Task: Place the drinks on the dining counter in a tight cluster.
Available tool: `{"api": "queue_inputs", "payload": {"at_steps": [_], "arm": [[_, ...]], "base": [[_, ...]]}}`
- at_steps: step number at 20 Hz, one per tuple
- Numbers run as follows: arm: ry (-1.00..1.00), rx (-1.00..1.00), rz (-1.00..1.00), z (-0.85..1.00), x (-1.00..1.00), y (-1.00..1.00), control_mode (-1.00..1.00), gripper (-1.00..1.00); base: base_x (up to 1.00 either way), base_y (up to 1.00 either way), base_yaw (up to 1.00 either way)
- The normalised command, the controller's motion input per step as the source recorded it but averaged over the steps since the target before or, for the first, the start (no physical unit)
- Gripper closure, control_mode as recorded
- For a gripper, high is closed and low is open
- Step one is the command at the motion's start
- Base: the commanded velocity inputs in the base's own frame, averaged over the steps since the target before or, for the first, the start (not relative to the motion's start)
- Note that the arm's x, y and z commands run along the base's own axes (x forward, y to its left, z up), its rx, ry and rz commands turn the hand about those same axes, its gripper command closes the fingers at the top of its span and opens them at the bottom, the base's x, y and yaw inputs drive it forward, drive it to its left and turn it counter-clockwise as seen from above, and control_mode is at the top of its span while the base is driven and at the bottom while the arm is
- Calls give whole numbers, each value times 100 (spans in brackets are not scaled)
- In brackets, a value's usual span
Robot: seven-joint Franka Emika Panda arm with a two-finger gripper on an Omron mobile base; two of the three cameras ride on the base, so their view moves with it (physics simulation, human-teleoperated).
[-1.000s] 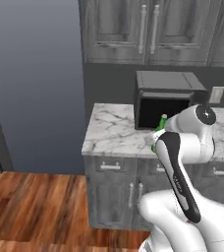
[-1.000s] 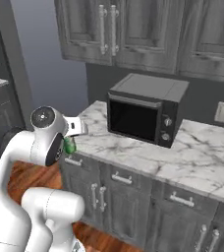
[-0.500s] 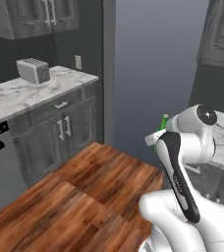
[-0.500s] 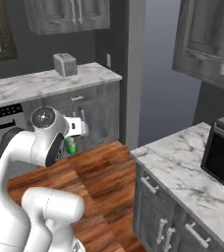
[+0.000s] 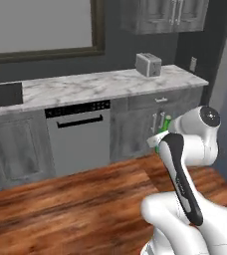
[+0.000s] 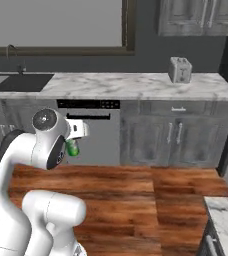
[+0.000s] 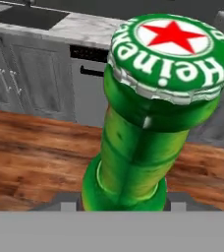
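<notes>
My gripper (image 6: 75,136) is shut on the slim green glass bottle (image 6: 72,148), one of the drinks, and holds it in the air above the wooden floor. In the hand view the green bottle (image 7: 138,147) stands close up, with a red star on its green cap. From the left base view the green bottle (image 5: 166,122) peeks out from behind my white arm, with the gripper (image 5: 158,143) mostly hidden there. The dining counter is out of view.
A marble kitchen counter (image 5: 100,84) runs along the far wall with a toaster (image 5: 149,63), a dishwasher (image 5: 78,134) and a sink (image 6: 21,82). Wooden floor (image 6: 151,195) lies between. A marble counter corner (image 6: 226,215) shows at lower right.
The whole picture has swung round with the base: the microwave counter is gone and the wall counter with dishwasher and toaster now faces me. The green bottle stays in the gripper.
</notes>
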Motion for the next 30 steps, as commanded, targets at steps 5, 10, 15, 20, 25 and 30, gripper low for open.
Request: {"api": "queue_inputs", "payload": {"at_steps": [5, 10, 15, 20, 25, 30], "arm": [[0, 0, 0, 0, 0, 0, 100, 100], [0, 0, 0, 0, 0, 0, 100, 100], [0, 0, 0, 0, 0, 0, 100, 100], [0, 0, 0, 0, 0, 0, 100, 100], [0, 0, 0, 0, 0, 0, 100, 100], [0, 0, 0, 0, 0, 0, 100, 100]], "base": [[0, 32, 95], [4, 25, 95], [20, 21, 92], [87, -22, 61], [100, -49, 25], [100, -62, 31]]}}
